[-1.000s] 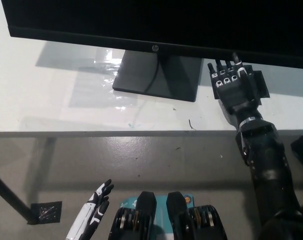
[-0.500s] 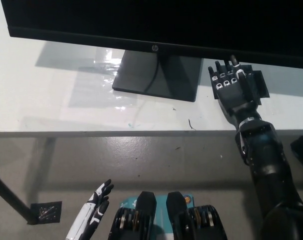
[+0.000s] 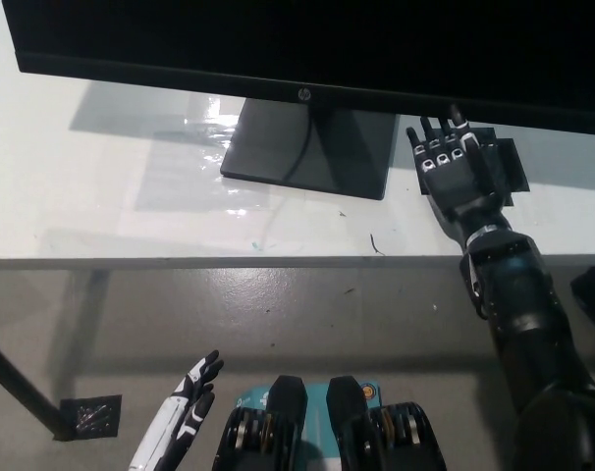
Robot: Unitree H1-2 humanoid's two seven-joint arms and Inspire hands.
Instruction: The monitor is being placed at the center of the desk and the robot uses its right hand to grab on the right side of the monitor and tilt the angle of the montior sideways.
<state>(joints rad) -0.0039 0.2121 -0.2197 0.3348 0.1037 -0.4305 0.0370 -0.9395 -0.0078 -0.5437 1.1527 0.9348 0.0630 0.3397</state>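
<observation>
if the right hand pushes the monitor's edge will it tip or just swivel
Probably swivel: the monitor sits on a broad flat base, so tipping looks unlikely. The base may slide on the smooth desk. The panel looks rigid. The right hand is open just below its lower edge; the left hand rests low.

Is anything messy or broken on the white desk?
Nothing broken. The white desk has small dark scratch-like marks in front of the black monitor's flat stand, plus a shiny wrinkled patch left of it, maybe tape or film.
</observation>
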